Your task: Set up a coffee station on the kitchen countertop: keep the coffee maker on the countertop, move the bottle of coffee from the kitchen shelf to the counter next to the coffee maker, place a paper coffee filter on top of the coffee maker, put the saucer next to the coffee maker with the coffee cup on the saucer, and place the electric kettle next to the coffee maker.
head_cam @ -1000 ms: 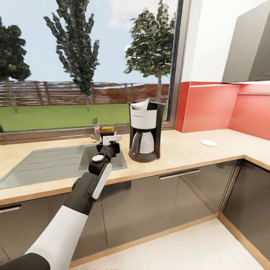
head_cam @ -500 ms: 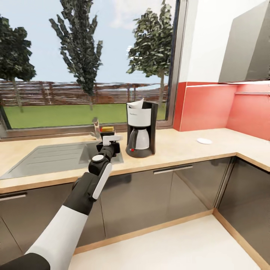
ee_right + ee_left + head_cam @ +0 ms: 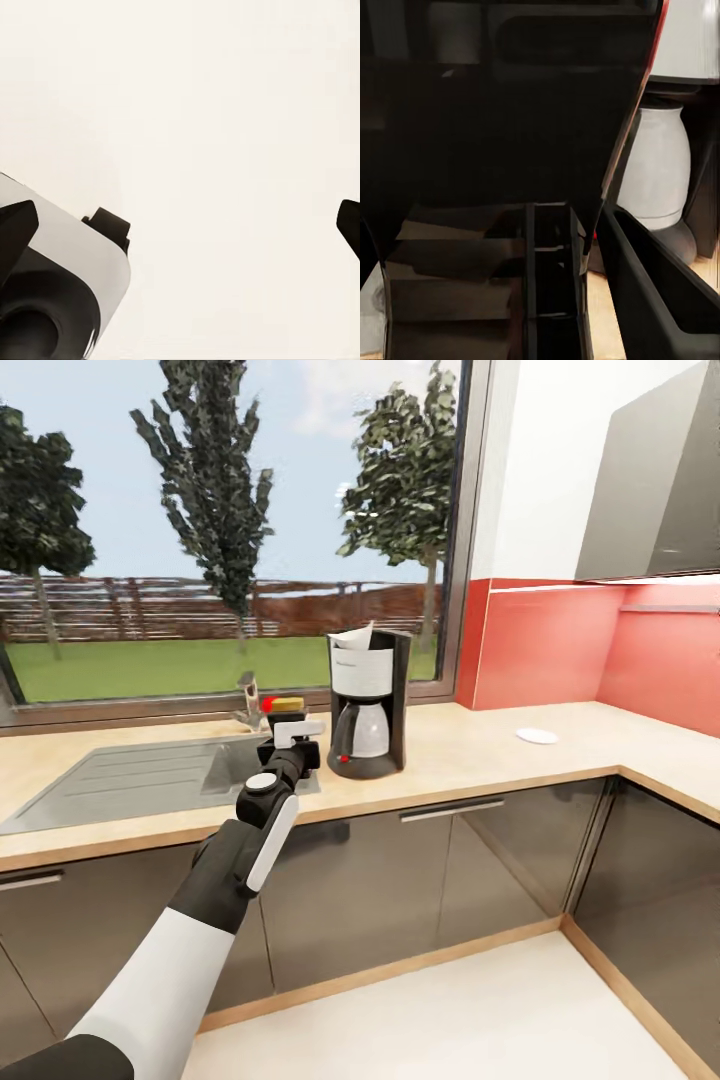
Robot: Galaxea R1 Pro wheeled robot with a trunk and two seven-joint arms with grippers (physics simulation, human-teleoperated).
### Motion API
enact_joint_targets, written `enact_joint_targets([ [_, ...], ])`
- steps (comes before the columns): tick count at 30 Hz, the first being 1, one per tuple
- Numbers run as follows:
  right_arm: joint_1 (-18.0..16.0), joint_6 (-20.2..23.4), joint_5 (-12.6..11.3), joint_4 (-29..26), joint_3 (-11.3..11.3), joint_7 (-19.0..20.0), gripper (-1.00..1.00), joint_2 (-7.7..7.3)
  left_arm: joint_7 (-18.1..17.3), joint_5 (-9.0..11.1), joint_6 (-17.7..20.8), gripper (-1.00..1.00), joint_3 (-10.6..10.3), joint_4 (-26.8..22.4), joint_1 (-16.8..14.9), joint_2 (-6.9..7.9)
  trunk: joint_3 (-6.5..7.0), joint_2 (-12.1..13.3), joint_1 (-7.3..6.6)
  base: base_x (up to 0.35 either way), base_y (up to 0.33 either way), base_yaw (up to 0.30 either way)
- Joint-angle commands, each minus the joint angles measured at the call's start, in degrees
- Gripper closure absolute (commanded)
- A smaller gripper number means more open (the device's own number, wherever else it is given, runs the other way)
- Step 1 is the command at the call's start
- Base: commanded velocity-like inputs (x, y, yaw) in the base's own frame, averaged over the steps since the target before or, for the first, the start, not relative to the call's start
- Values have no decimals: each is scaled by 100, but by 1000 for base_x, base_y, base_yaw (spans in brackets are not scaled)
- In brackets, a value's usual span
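The black and white coffee maker stands on the countertop right of the sink, and a white paper filter sticks up from its top. A small white saucer lies further right on the counter. My left gripper is stretched out over the sink's edge, shut on the bottle of coffee, a dark bottle with red and yellow showing. In the left wrist view the bottle looms dark and close, with the coffee maker's carafe behind it. My right gripper hangs open over pale floor.
A steel sink with a faucet is set in the counter left of the coffee maker. Dark cabinet fronts run below, turning a corner at the right. A wall cabinet hangs at the upper right.
The camera has pulled back from the counter and turned, so the coffee maker and saucer look smaller and sit further left. My left arm keeps its pose with the bottle.
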Motion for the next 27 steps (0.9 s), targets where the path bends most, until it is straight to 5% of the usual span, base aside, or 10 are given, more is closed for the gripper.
enact_joint_targets([
  [1, -3, -17, 11, 3, 4, -3, -100, -1, 48, 48, 21, 100, -12, -6, -6, 1, -7, -3, 0, 10, -34, 0],
  [27, -3, -17, 13, 3, 4, -3, -100, -1, 48, 65, 21, 100, -12, 3, -6, 1, -7, -3, 0, 46, -42, 0],
])
